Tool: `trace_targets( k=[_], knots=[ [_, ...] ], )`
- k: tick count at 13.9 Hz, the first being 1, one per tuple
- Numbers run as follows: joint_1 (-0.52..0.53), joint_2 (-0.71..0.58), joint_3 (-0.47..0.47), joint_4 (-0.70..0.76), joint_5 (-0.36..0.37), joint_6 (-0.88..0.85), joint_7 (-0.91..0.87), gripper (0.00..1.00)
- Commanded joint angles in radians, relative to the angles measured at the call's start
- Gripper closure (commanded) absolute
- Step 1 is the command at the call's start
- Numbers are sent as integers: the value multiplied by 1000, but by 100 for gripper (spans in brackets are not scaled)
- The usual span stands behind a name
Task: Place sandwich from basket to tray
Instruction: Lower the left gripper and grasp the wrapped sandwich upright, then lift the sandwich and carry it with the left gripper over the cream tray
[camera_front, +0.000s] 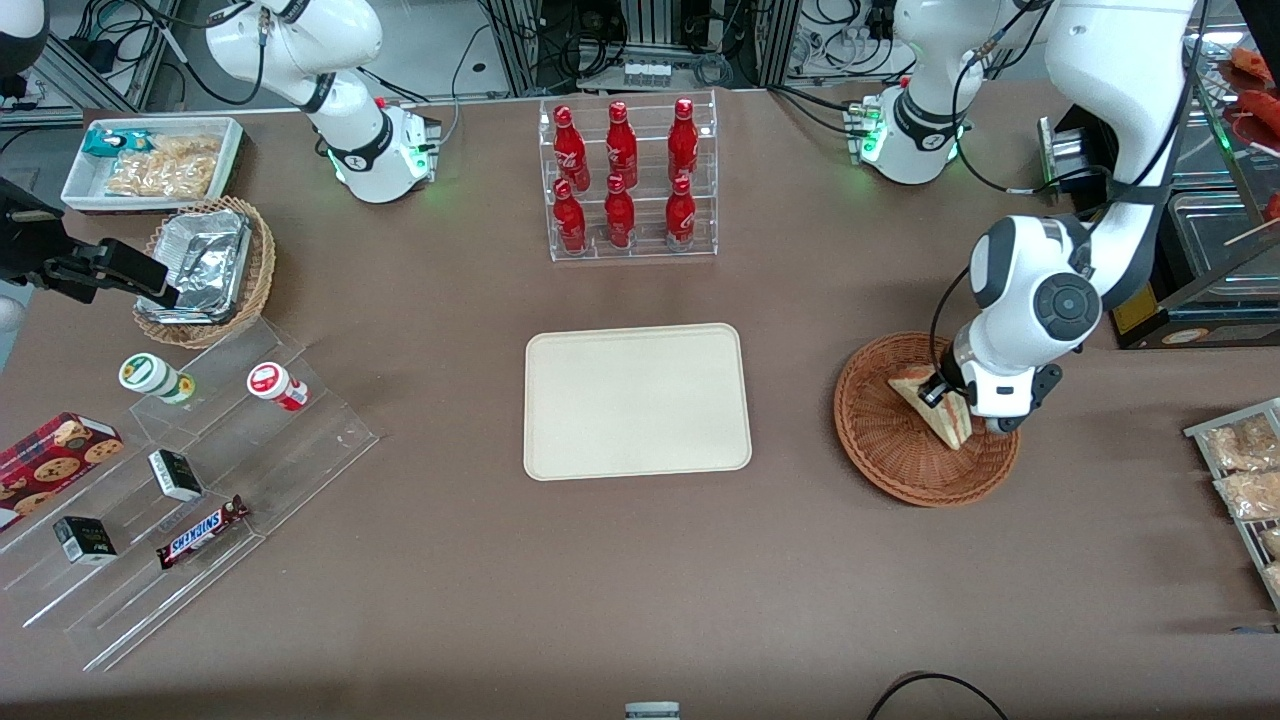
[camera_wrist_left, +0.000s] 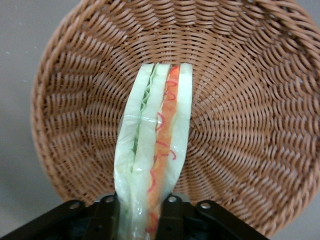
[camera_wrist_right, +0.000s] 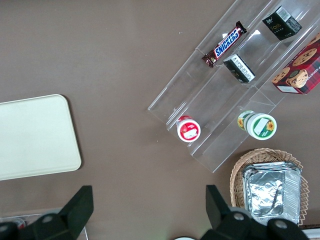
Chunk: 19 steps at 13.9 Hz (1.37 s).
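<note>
The sandwich (camera_front: 930, 404), a wrapped cream wedge with red and green filling (camera_wrist_left: 156, 145), stands on edge in the round reddish-brown basket (camera_front: 900, 450) toward the working arm's end of the table. My gripper (camera_front: 950, 398) is down in the basket and shut on the sandwich, with one black finger (camera_wrist_left: 106, 220) pressed against each face of the bread. The basket's weave (camera_wrist_left: 240, 115) fills the wrist view around it. The cream tray (camera_front: 637, 400) lies flat at the table's middle, beside the basket, with nothing on it.
A clear rack of red bottles (camera_front: 628, 180) stands farther from the camera than the tray. Toward the parked arm's end are a tan basket with a foil container (camera_front: 205, 262), a white bin of snacks (camera_front: 150, 160) and an acrylic stand with snacks (camera_front: 190, 480). Packets (camera_front: 1240, 470) lie at the table's edge.
</note>
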<state>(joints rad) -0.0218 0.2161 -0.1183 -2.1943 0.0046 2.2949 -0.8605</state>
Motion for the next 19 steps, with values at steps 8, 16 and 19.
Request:
trace_targets(
  k=[8,16,19],
  knots=[
    [-242,132,-14,381,-2,-305,190,94],
    [-535,397,-14,672,-6,-296,-4,97],
    [-615,488,-12,766,-6,-263,-86,98]
  ],
)
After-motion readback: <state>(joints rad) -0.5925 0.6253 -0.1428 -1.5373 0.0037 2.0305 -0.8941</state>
